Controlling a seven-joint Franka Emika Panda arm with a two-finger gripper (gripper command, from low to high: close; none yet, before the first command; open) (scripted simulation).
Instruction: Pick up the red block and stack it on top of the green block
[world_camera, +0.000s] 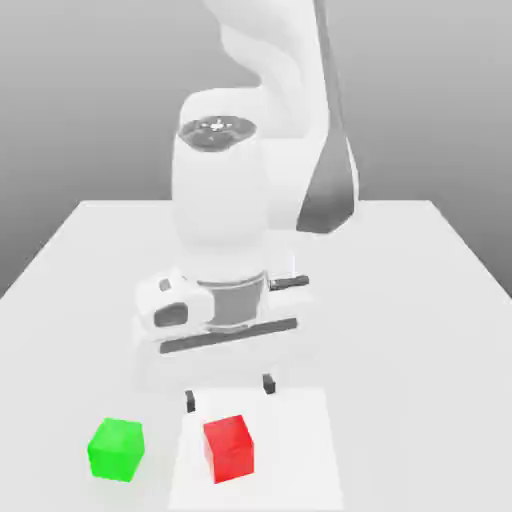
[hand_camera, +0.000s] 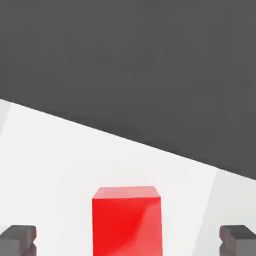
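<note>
resting (smooth, glossy-looking), the red cube (world_camera: 229, 449) neighbors a green cube (world_camera: 117, 450).

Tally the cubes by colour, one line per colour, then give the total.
Small bright red smooth-faced cube: 1
Small bright green smooth-faced cube: 1
Total cubes: 2

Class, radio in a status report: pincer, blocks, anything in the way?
Pincer open, empty, near red block. Red block on white patch, not yet stacked. Green block beside it, apart, top bare. No obstruction seen between blocks.
</note>
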